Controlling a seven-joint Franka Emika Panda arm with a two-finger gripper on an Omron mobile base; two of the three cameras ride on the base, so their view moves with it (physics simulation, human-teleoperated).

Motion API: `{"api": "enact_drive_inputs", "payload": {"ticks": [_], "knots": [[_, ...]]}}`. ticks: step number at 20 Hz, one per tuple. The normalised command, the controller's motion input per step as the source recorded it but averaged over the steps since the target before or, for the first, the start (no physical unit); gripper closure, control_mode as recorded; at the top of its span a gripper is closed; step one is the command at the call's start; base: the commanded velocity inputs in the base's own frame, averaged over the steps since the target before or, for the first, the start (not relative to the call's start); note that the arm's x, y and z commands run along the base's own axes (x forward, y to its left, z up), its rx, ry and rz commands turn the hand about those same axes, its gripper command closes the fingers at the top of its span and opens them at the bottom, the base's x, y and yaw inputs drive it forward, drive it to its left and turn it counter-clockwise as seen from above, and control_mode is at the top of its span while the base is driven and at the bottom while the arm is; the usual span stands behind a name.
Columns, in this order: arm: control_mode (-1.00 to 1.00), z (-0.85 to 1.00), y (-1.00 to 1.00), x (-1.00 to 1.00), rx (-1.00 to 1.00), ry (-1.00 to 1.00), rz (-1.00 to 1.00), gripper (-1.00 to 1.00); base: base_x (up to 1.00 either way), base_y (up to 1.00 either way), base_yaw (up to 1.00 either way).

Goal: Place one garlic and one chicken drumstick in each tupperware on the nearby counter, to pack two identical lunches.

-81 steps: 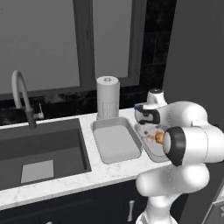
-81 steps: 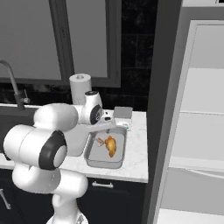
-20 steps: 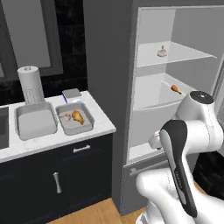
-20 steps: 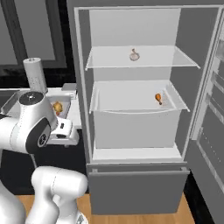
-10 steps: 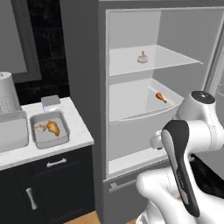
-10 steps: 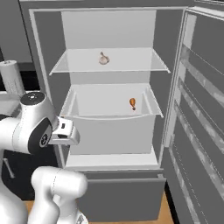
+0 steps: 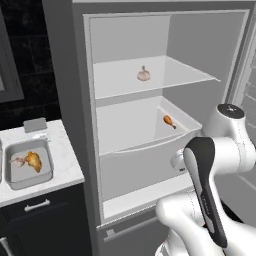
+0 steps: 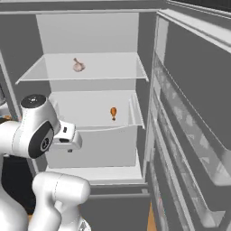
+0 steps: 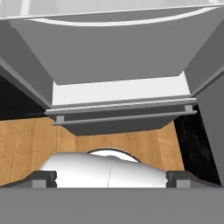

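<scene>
Fridge (image 7: 75, 90) is standing open w/ garlic (image 7: 143, 74) sitting on the top shelf, drumstick (image 7: 169, 121) lying on the shelf below; jaws spread apart, holding nothing.

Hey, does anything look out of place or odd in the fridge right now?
Nothing spilled or damaged. The garlic lies loose on the upper shelf, and the drumstick lies unwrapped on the shelf below.

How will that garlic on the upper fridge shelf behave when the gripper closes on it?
The garlic looks like a rounded bulb with a small stem tip, so it may roll on the flat upper shelf if nudged. It appears small, so probably light. Its curved sides could slip from the fingers unless they close across its widest part.
</scene>
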Motion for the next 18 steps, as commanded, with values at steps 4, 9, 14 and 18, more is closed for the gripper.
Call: {"api": "enact_drive_inputs", "payload": {"ticks": [4,9,14,18], "knots": [[1.00,0.00,0.00,0.00,0.00,0.00,0.00,-1.00,0.33,-0.38,0.00],[1.00,0.00,0.00,0.00,0.00,0.00,0.00,-1.00,0.41,-0.24,0.03],[1.00,0.00,0.00,0.00,0.00,0.00,0.00,-1.00,0.12,-0.34,0.12],[1.00,0.00,0.00,0.00,0.00,0.00,0.00,-1.00,0.00,-0.01,0.01]]}}
